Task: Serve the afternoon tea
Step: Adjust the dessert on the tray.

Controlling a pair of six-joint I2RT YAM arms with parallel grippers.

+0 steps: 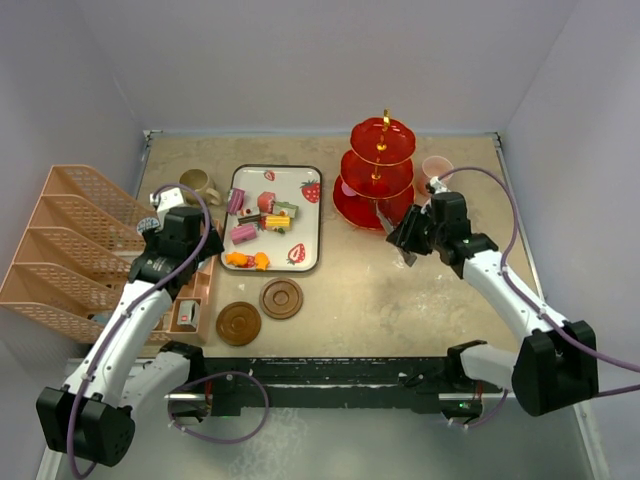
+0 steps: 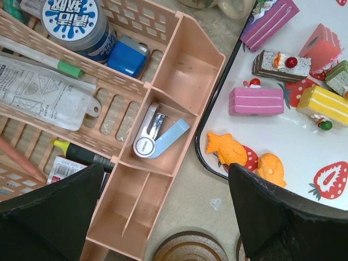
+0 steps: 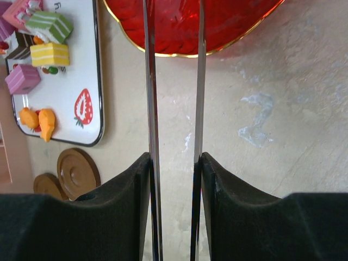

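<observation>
Right gripper [image 3: 174,163] clamps tweezers [image 3: 150,92] whose tips overlap the red stand [image 3: 239,16].

Red three-tier stand [image 1: 382,170]: upright. Pink mug [image 1: 437,167]: just right of it. Toy sweets [image 1: 262,225], olive-brown mug [image 1: 198,184], two coasters [image 1: 281,298]: to its left.

- Left of table middle: tray [image 1: 302,222], sweets [image 1: 262,222] on it.
- At two o'clock of tray: stand [image 1: 378,170].
- At three o'clock of stand, just beside: mug [image 1: 437,167].
- At ten o'clock of tray: other mug [image 1: 198,185].
- At six to seven o'clock of tray: coasters [image 1: 281,298], side by side.
- At nine o'clock of tray: rack [image 1: 80,250].
- At five o'clock of stand: tweezers [image 3: 149,81], tips reaching its bottom tier.
</observation>
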